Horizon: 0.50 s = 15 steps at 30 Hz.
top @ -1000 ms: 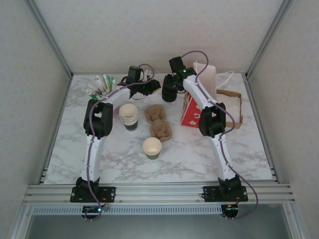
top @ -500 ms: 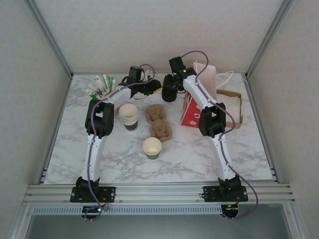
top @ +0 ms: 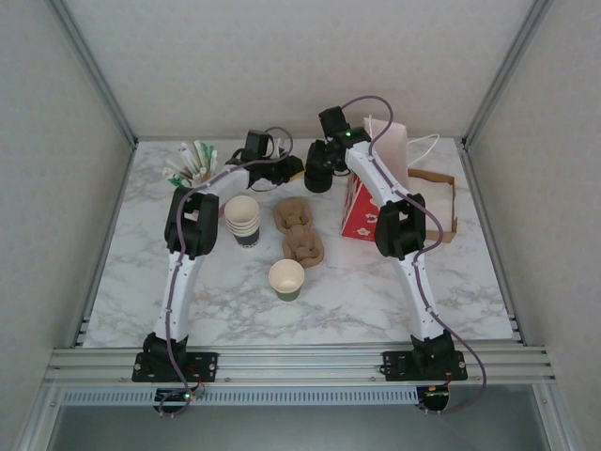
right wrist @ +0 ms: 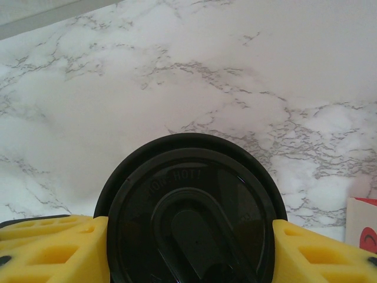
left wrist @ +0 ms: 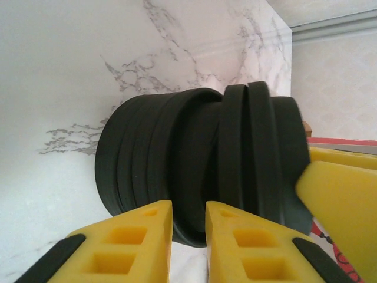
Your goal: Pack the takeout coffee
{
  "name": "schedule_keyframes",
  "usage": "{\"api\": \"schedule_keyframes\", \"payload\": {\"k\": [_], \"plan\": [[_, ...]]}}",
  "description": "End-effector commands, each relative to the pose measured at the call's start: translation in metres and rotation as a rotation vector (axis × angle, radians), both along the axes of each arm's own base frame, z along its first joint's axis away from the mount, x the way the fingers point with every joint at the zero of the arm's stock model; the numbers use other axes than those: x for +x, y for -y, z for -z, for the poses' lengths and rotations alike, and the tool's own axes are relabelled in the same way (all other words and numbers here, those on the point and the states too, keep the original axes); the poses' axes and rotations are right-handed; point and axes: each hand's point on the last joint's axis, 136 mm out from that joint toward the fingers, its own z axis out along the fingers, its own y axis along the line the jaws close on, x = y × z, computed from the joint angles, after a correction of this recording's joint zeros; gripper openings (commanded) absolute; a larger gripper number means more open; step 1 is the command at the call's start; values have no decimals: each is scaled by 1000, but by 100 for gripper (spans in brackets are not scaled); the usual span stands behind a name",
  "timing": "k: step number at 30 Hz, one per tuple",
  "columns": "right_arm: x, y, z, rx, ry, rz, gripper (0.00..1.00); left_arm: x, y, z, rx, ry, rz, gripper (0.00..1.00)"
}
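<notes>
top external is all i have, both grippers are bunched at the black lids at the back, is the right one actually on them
Observer: Yes. In the right wrist view the right gripper has a yellow finger against each side of the lid stack.
Operator: and the left one
Observer: In the left wrist view the left gripper has its fingers nearly together at a lid's rim. Whether they pinch it I cannot tell.
Operator: any lid loose yet
Observer: The two end lids sit tilted, with a gap between them and the rest of the stack.
</notes>
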Motion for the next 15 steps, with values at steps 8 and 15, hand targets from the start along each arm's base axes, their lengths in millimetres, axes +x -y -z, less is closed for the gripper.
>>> {"api": "schedule_keyframes", "payload": {"k": [8,15], "plan": [[0,1,-23,29,26,4,59,3,5,-12,-12,22,21,22],[0,2,-22,29,26,4,59,2,2,-34,-15,61,14,23]]}}
